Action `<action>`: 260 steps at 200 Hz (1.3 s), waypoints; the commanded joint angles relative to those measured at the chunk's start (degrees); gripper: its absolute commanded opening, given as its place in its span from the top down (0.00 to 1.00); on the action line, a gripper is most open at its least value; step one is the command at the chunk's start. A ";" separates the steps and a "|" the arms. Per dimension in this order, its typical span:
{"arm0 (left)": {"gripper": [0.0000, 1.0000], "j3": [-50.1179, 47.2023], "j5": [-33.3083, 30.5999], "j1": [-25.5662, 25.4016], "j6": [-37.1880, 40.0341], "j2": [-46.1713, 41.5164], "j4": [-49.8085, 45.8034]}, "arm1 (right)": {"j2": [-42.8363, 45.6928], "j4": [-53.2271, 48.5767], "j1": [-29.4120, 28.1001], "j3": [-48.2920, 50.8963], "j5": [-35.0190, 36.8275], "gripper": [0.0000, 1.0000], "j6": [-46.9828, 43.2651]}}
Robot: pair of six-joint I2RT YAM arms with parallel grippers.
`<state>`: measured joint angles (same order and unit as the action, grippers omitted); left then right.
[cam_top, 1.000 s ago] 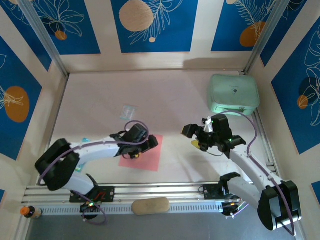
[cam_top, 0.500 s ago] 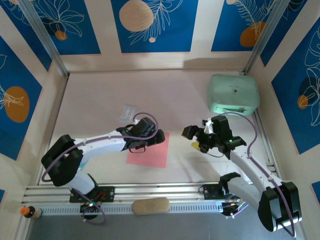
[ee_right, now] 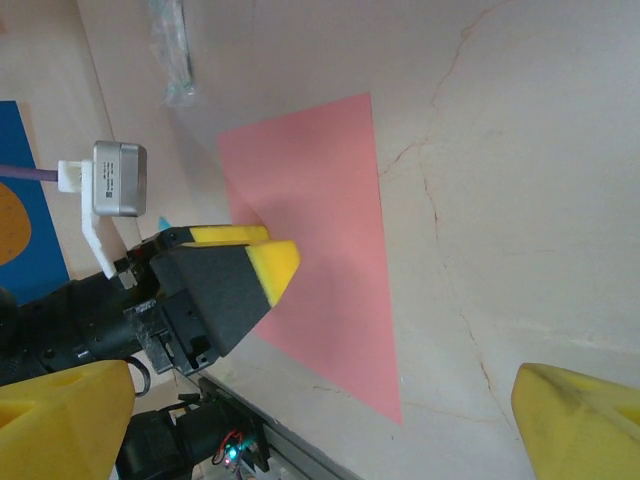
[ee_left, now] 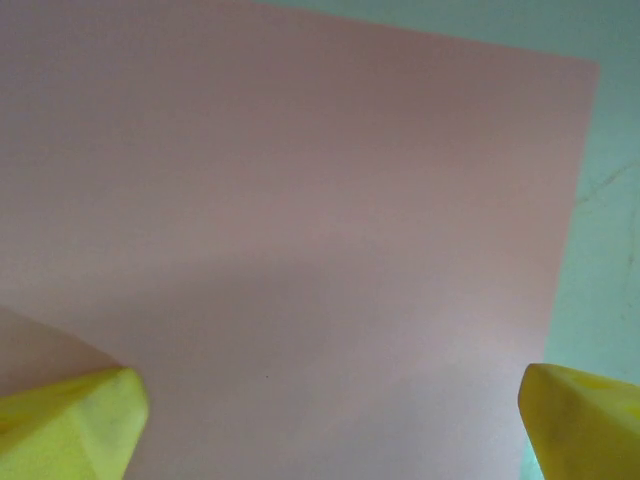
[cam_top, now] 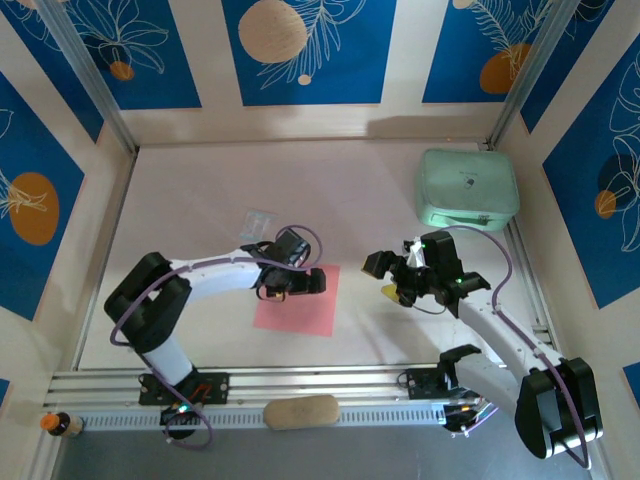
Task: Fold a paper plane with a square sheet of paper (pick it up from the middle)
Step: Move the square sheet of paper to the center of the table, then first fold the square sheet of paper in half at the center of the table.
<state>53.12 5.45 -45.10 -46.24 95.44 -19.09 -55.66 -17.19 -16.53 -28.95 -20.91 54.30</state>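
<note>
The square sheet of paper (cam_top: 298, 306) (ee_left: 300, 200) (ee_right: 320, 230) is salmon pink and lies flat on the table with no fold in it. The paper plane is out of view. My left gripper (cam_top: 314, 282) (ee_left: 325, 420) hovers low over the sheet's upper part, open, with one yellow fingertip (ee_left: 65, 420) over the paper and the other at its right edge. The right wrist view shows the left gripper's yellow-tipped fingers (ee_right: 255, 262) over the sheet. My right gripper (cam_top: 381, 277) (ee_right: 320, 425) stands open to the right of the sheet, with nothing between its fingers.
A mint-green case (cam_top: 467, 188) sits at the back right. A small clear packet (cam_top: 258, 222) (ee_right: 170, 50) lies just behind the left gripper. A tan oblong pad (cam_top: 300, 411) rests on the front rail, and a small bottle (cam_top: 58, 424) stands at the front left corner.
The left arm has swung to the right, and the sheet has slid right with it. The gripper then turned over the sheet's upper part. The right arm has stayed put.
</note>
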 commanded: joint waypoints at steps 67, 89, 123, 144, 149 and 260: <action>0.00 -0.39 -7.71 -2.90 -12.70 -2.97 -0.19 | 0.11 -3.71 -0.39 -2.17 3.15 0.03 0.34; 0.00 2.88 -10.45 -2.81 -5.35 -3.42 -5.73 | -0.14 -4.72 -0.34 -3.42 2.90 0.03 -1.05; 0.02 10.46 -10.55 -2.80 3.28 0.48 -16.55 | -1.02 -6.47 -1.47 -5.47 3.36 0.04 -2.74; 0.05 15.28 -9.37 -2.83 4.76 4.15 -21.78 | -2.37 -7.87 -2.74 -7.16 4.50 0.04 -3.82; 0.05 16.43 -9.28 -2.87 4.75 4.94 -22.93 | -2.79 -8.25 -3.01 -7.57 4.69 0.04 -3.97; 0.06 24.22 -8.40 -3.24 -1.76 12.11 -30.75 | -6.21 -10.60 -5.26 -9.81 6.53 0.04 -4.44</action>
<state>76.64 -3.66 -47.92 -45.71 106.26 -48.07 -61.41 -26.44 -21.43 -37.39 -14.31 50.98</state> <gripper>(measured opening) 0.940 0.965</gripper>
